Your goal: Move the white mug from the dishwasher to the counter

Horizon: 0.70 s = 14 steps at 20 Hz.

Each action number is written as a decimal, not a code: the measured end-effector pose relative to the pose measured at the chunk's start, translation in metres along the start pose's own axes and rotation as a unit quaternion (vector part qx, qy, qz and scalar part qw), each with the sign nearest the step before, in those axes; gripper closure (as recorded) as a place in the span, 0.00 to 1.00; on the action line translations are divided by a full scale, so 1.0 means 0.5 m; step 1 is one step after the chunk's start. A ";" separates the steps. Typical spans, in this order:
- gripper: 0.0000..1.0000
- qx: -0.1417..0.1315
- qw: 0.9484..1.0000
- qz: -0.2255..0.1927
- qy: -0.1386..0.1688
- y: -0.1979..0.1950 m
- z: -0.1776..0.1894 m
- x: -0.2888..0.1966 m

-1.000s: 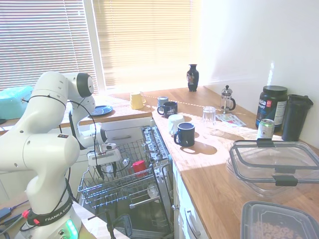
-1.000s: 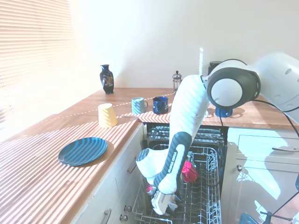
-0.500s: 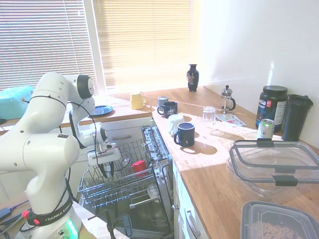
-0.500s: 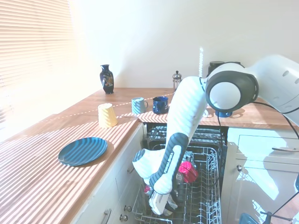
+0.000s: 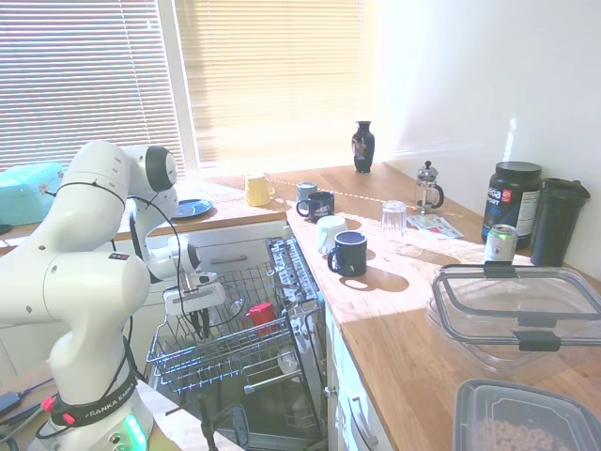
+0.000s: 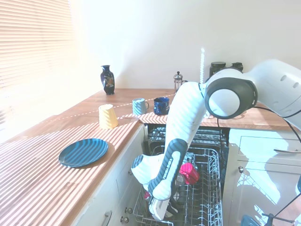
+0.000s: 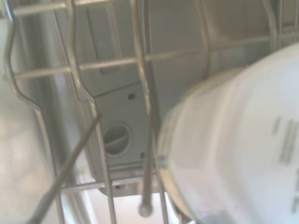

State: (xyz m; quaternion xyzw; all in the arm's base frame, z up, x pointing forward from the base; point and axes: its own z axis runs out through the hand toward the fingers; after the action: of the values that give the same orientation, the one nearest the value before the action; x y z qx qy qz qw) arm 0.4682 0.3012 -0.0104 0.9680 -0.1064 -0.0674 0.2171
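The claw (image 5: 199,322) is low inside the wire rack (image 5: 235,352) of the open dishwasher (image 5: 282,395), in the lower left of the first exterior view. I cannot tell if it is released or clenched. The white mug (image 7: 238,144) fills the right half of the wrist view, just beside the rack wires; I cannot tell if they touch. A red cup (image 5: 262,313) sits in the rack near the claw. The bench (image 5: 413,319) carries 2 dark blue mugs (image 5: 349,253).

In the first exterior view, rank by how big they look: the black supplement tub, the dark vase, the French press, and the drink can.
1. black supplement tub
2. French press and dark vase, about alike; the vase stands farther back, so unsure
3. drink can
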 end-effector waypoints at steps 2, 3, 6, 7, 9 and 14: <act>1.00 -0.001 1.000 0.001 0.000 0.000 -0.001 0.001; 1.00 -0.001 1.000 0.001 0.000 0.000 -0.001 0.002; 1.00 0.001 1.000 0.004 0.002 0.003 -0.007 0.007; 1.00 0.003 1.000 0.005 0.004 0.006 -0.013 0.011; 1.00 0.012 1.000 0.008 0.008 0.012 -0.033 0.016; 1.00 0.052 0.998 0.015 0.030 0.052 -0.117 0.009</act>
State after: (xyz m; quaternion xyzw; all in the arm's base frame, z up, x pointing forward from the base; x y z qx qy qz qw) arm 0.4783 0.3011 0.0530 0.9779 -0.1177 -0.0289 0.1705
